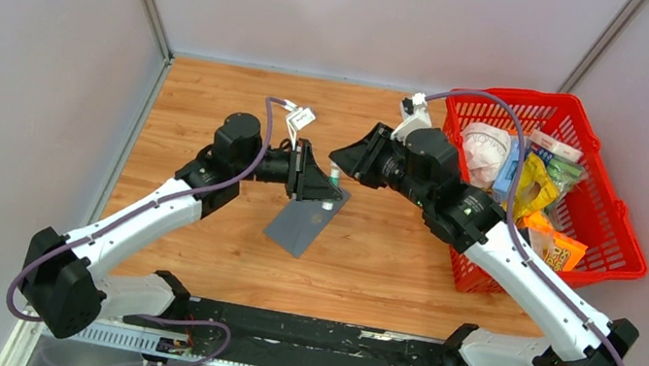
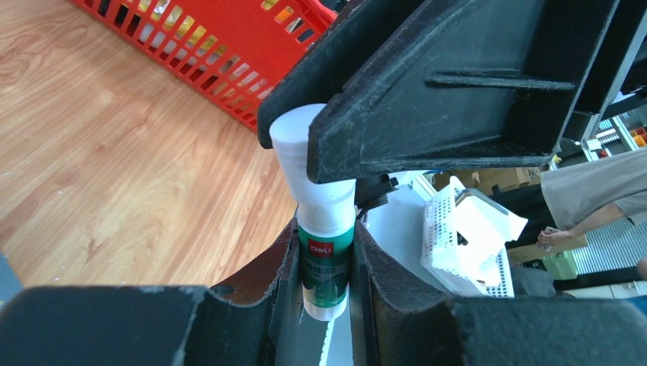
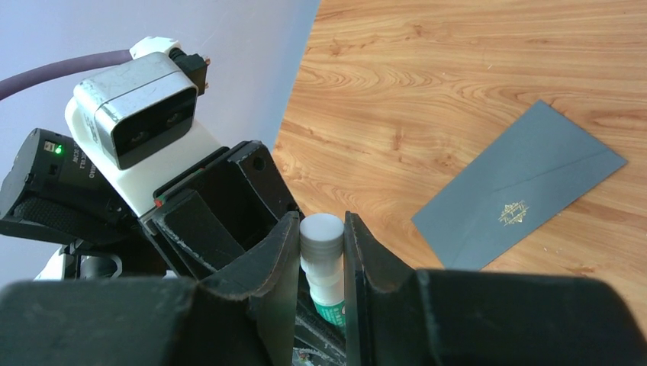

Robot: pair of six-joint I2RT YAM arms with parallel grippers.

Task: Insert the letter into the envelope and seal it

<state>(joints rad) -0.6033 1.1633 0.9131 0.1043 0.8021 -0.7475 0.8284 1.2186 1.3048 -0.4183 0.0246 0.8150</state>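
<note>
Wooden tabletop [image 1: 215, 107], flat slate-grey gold-crested envelope [image 1: 302, 224]; left pincer [image 2: 326, 238] around glue stick [image 2: 326, 263] body, right pincer [image 3: 321, 227] around cap [image 3: 320, 238].

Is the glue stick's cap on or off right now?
On: the white cap sits atop the green glue stick, pinched by the right gripper; the left gripper holds the body.

Red basket [image 1: 592, 211] along the right side
</note>
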